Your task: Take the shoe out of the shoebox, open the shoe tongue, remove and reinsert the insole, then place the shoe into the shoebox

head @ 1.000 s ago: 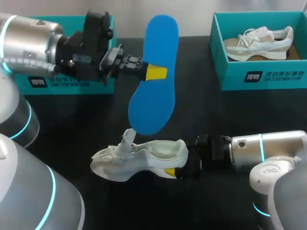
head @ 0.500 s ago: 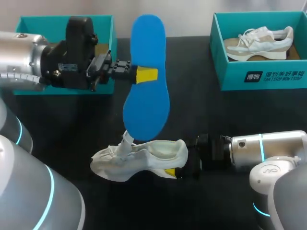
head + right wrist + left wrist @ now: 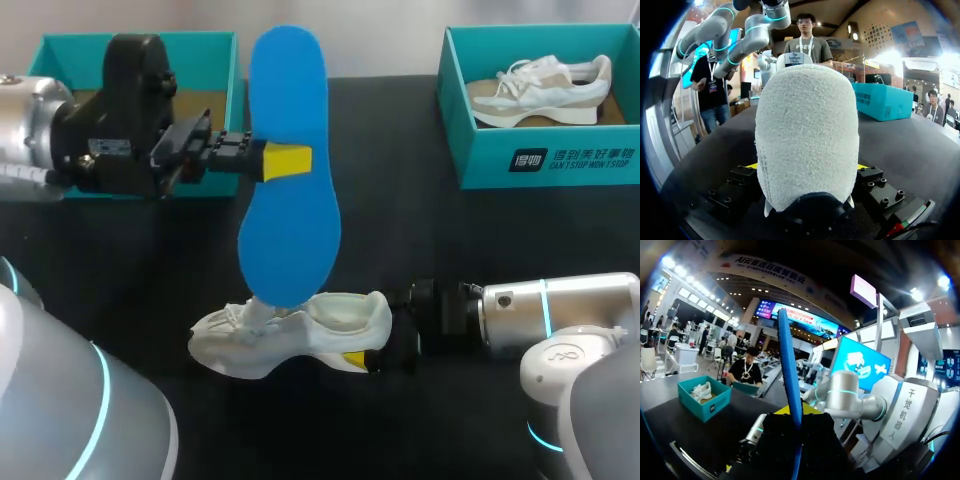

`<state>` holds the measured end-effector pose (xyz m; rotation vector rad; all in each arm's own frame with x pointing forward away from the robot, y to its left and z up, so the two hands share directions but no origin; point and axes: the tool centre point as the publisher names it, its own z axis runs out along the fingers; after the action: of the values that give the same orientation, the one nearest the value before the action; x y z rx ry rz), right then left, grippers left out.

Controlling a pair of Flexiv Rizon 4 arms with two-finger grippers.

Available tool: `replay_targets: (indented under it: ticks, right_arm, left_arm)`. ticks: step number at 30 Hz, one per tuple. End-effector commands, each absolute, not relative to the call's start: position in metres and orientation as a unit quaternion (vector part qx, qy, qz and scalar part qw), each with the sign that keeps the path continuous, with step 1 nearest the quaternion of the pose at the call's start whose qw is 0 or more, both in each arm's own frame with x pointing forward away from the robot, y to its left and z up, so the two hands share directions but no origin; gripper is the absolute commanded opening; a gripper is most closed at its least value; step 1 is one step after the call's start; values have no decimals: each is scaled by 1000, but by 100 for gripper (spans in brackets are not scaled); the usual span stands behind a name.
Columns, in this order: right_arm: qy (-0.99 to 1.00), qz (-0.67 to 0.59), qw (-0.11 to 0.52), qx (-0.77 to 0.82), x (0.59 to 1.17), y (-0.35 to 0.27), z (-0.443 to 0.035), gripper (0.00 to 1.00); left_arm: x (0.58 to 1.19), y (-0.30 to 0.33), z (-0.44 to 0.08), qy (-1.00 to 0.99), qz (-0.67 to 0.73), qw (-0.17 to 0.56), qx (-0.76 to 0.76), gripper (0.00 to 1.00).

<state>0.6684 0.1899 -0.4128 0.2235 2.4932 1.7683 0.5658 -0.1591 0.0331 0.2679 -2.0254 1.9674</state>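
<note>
Head view: left gripper (image 3: 285, 162), clamping the insole (image 3: 290, 240), has shifted left; right gripper (image 3: 368, 350) grasps the shoe (image 3: 285, 335).

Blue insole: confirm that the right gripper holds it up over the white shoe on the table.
Wrong gripper. The head view shows the left gripper holding the blue insole up over the white shoe on the table; the right gripper grips the shoe's heel.
</note>
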Motion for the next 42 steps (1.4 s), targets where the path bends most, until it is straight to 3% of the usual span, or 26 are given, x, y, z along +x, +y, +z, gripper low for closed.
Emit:
replay_targets:
  ticks: [1,15,16,18,31,42]
  right_arm:
    - [815,574,38,73,668,191,-412,0]
    - [820,567,31,68,670,191,-412,0]
    - [821,567,31,68,670,191,-411,17]
    - [820,567,33,67,671,190,-410,100]
    - [850,522,33,59,669,174,-401,100]
    - [910,410,15,58,665,168,-385,100]
  left_arm:
    - [555,-150,29,-704,688,153,94,0]
    - [557,-153,26,-705,685,159,93,0]
    - [557,-153,26,-705,685,159,93,0]
    - [557,-153,26,-705,685,159,93,0]
    - [557,-153,26,-705,685,159,93,0]
    - [557,-153,26,-705,685,159,93,0]
